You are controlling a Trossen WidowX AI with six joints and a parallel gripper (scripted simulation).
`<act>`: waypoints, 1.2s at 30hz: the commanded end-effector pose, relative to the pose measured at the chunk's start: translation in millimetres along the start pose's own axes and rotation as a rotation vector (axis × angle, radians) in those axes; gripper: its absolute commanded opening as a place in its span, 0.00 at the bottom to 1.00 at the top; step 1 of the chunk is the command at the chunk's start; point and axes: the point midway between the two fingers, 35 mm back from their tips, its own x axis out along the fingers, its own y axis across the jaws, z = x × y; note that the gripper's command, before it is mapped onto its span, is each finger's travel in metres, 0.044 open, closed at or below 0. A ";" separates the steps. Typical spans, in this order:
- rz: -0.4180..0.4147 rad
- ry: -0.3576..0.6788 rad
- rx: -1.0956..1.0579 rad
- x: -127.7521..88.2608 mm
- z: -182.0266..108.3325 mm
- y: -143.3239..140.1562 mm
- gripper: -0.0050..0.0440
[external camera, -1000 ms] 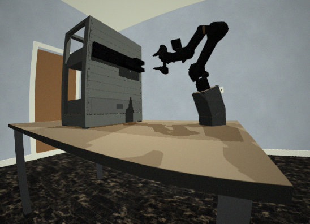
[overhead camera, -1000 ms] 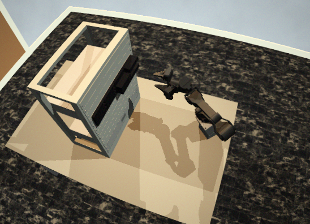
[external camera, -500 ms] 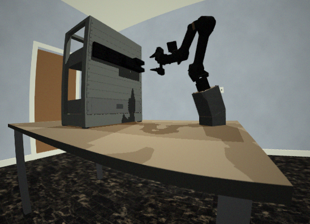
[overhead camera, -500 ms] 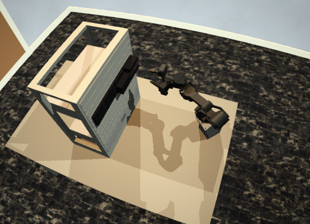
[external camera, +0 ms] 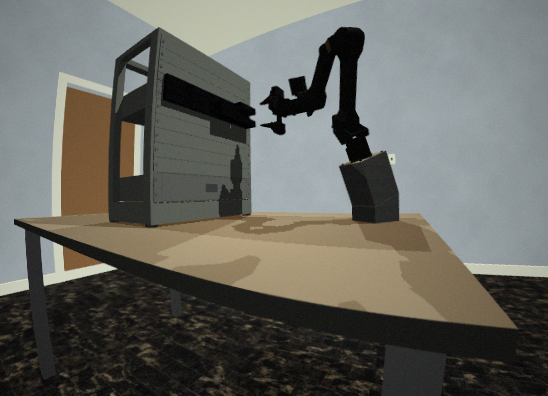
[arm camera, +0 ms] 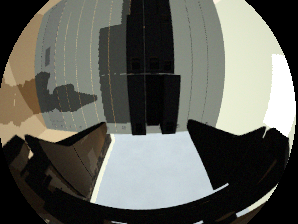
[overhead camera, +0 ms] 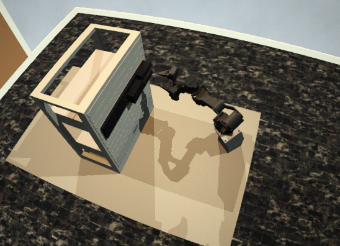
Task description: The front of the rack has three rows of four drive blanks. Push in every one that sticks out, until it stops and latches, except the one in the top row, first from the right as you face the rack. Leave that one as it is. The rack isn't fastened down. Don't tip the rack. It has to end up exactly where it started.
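The grey rack (overhead camera: 93, 95) stands upright on the tan table, its front face toward the arm. A band of black drive blanks (external camera: 200, 101) runs across the upper front. The blanks at the right end (external camera: 244, 115) stick out from the face; they also show in the top view (overhead camera: 143, 73) and the wrist view (arm camera: 154, 99). Which rows stick out I cannot tell. My gripper (external camera: 265, 115) is open and empty, level with these blanks and a short gap from their front, not touching. It also shows in the top view (overhead camera: 161, 79), and its fingers frame the wrist view (arm camera: 149, 156).
The arm's base (external camera: 370, 189) sits on the table to the right of the rack. The table edge lies close behind the rack (overhead camera: 22, 139). A brown door (external camera: 82, 174) stands in the wall behind.
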 end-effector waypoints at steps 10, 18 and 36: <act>-0.021 -0.005 -0.014 14.1 -3.4 -9.3 1.00; -0.021 -0.005 -0.014 14.2 -3.4 -9.3 1.00; -0.021 -0.005 -0.014 14.2 -3.4 -9.3 1.00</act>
